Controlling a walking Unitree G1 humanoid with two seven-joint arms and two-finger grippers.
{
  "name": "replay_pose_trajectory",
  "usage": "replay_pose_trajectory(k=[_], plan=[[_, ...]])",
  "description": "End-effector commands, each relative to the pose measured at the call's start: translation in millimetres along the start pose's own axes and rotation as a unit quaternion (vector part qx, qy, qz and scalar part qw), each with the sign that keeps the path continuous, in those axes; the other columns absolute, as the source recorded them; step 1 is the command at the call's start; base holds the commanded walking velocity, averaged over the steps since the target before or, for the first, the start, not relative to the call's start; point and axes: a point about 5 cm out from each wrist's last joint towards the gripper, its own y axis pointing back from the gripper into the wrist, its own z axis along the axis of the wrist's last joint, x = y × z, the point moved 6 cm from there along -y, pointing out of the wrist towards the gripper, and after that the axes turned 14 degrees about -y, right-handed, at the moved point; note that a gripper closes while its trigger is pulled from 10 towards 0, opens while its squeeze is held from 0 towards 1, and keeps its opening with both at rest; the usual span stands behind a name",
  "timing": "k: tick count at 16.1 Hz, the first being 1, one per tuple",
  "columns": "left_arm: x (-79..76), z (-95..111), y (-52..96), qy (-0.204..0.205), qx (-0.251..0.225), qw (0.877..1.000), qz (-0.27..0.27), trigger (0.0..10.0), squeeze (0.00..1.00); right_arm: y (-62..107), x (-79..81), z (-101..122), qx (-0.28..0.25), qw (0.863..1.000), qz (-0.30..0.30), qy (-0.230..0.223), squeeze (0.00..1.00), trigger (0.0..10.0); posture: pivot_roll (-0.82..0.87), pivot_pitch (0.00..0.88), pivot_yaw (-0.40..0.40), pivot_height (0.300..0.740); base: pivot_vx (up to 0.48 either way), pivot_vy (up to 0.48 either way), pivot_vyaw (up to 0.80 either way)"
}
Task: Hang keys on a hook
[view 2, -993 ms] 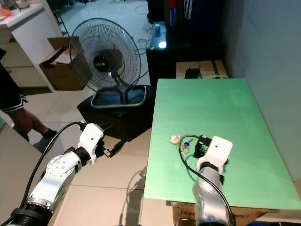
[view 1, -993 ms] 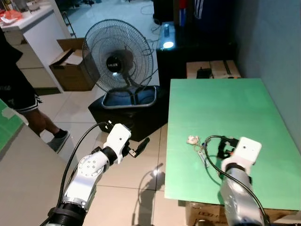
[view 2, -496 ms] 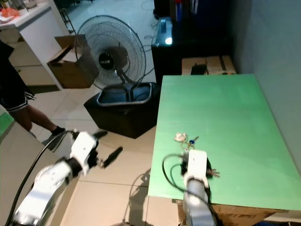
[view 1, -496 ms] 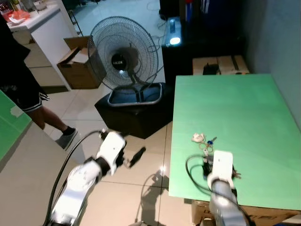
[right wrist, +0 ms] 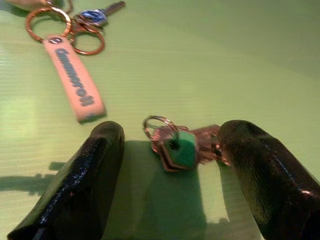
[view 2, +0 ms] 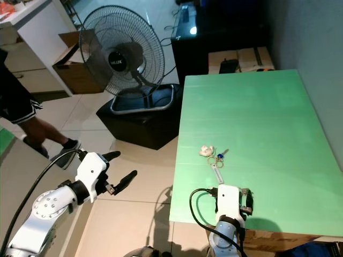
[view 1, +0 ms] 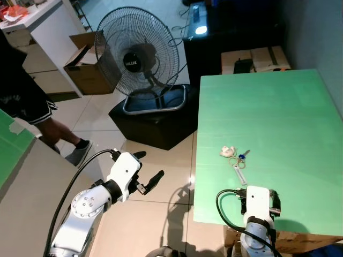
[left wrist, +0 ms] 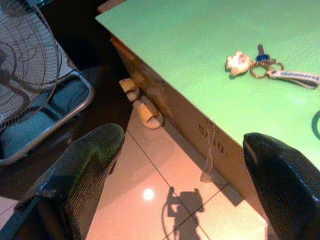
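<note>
On the green table [view 1: 268, 112] lies a key bunch [view 1: 234, 156] with a white charm, a blue key and a pale strap tag [right wrist: 74, 85]. My right gripper [right wrist: 171, 131] sits low at the table's front edge, nearer me than the bunch, under its white wrist [view 1: 257, 201]. It is open, and a separate green-headed key [right wrist: 180, 150] with a ring lies flat between its fingers [right wrist: 95, 175], the blade close to one of them. My left gripper [view 1: 149, 167] hangs open over the tiled floor, left of the table, holding nothing. The bunch [left wrist: 265, 67] also appears in the left wrist view.
A standing fan [view 1: 136, 53] on a black base [view 1: 155, 120] is left of the table. A cardboard box [view 1: 86, 59] and a person's legs [view 1: 32, 107] are further left. A black cabinet [view 1: 214, 37] stands behind the table. Slippers [left wrist: 140, 102] lie under the table edge.
The camera has shifted. My right gripper has drawn back from beside the key bunch to the table's front edge. The left arm stays over the floor. The person still stands at the left.
</note>
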Motion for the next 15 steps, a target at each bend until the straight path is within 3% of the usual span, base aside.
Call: replay_pose_trajectory(k=[1,6,7,9,15], plan=[[3.9,-4.6,7.0,0.0,0.011,1.0,0.003,10.0,0.0,5.4,7.6,-4.3,0.002,1.0,0.012,0.008,0.0,10.0,-0.05,0.119,0.256,0.722,0.0,0.0,0.0],[2.9,-4.2,9.8,-0.002,0.016,1.0,0.0,10.0,0.0,8.2,4.3,-2.1,-0.018,1.0,0.015,0.017,0.0,10.0,-0.05,0.119,0.253,0.722,0.0,0.0,0.0],[3.1,-4.6,11.1,-0.002,0.017,1.0,0.001,10.0,0.0,8.6,4.5,-2.1,-0.021,0.999,0.016,0.019,0.0,7.6,-0.05,0.119,0.251,0.722,0.0,0.0,0.0],[2.6,-4.8,13.0,-0.002,0.018,1.0,0.002,10.0,0.0,8.1,4.5,-2.6,-0.023,0.999,0.017,0.019,0.0,0.0,-0.04,0.114,0.248,0.722,0.0,0.0,0.0],[0.2,-6.4,21.4,-0.001,0.023,1.0,0.001,10.0,0.0,9.8,5.1,-2.8,-0.029,0.999,0.024,0.022,0.0,0.0,-0.04,0.112,0.247,0.722,0.0,0.0,0.0]])
